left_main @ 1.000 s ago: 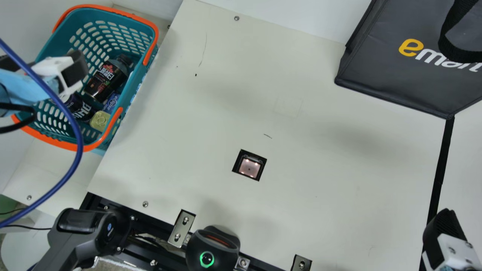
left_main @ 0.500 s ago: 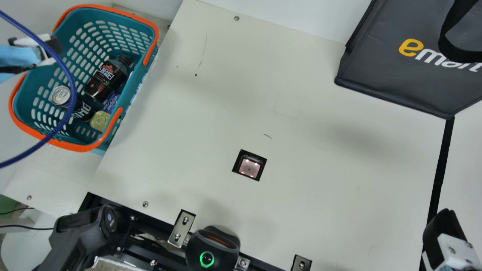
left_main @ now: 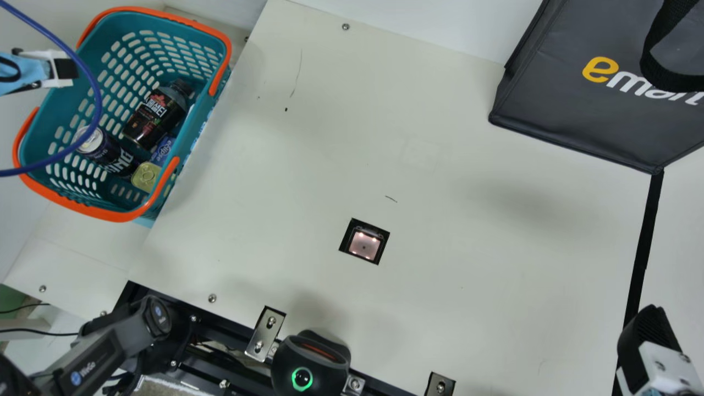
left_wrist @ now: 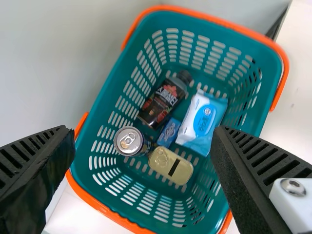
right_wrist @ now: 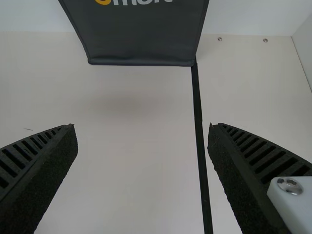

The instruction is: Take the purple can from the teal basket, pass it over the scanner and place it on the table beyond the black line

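Lying aslant in the basket: the purple can (left_main: 103,151), at the left of the main view, its silver lid end toward the frame's left edge.
Teal basket (left_main: 33,129): upper left of the main view, orange handles along its rim, with the can inside it.
Yellow tin (left_main: 146,176): just beside the can's far end, in the basket's lower right part in the main view.
Dark bottle (left_main: 157,115): above and to the right of the can in the main view, aslant.
Blue packet (left_main: 163,149): between the bottle and the tin.
White and light-blue pack (left_wrist: 203,122): in the basket too, beside the blue packet, as I see from my left wrist.
My left gripper (left_main: 67,69): upper left of the frame, over the basket's rim side, its two fingers spread wide apart.
Blue cable (left_main: 92,80): curving down the left side of the frame, across the can's lid end.
Scanner (left_main: 364,244): set into the table just below the middle of the frame, lit.
Black line (left_main: 643,236): down the right side of the frame.
My right gripper (left_main: 648,330): lower right, by the line, fingers parted.
Dark bag (left_main: 561,93): upper right, its lower corner at the line's end.
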You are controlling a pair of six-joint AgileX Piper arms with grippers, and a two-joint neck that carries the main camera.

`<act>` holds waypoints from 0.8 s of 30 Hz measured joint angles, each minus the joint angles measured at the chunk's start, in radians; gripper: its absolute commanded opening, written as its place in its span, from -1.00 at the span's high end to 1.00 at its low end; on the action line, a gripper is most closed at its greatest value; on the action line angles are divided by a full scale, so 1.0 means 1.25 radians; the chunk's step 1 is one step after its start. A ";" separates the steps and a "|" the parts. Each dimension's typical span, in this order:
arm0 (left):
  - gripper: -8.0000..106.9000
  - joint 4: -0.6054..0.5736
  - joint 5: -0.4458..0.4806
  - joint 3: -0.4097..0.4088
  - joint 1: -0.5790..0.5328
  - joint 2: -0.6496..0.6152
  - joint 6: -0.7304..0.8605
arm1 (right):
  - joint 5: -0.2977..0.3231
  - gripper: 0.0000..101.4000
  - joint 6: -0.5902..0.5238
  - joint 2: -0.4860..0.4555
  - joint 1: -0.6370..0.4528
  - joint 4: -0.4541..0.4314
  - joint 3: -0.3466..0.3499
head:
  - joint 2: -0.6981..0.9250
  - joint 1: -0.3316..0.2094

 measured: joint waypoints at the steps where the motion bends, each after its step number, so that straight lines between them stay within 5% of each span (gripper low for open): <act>1: -0.71 0.002 0.000 -0.002 -0.006 0.011 0.002 | 0.000 -0.87 0.000 0.000 0.000 0.000 0.000 | 0.000 0.000; 24: -0.71 0.033 -0.088 0.020 -0.121 0.205 0.009 | 0.000 -0.87 0.000 0.000 0.000 0.000 0.000 | 0.001 0.000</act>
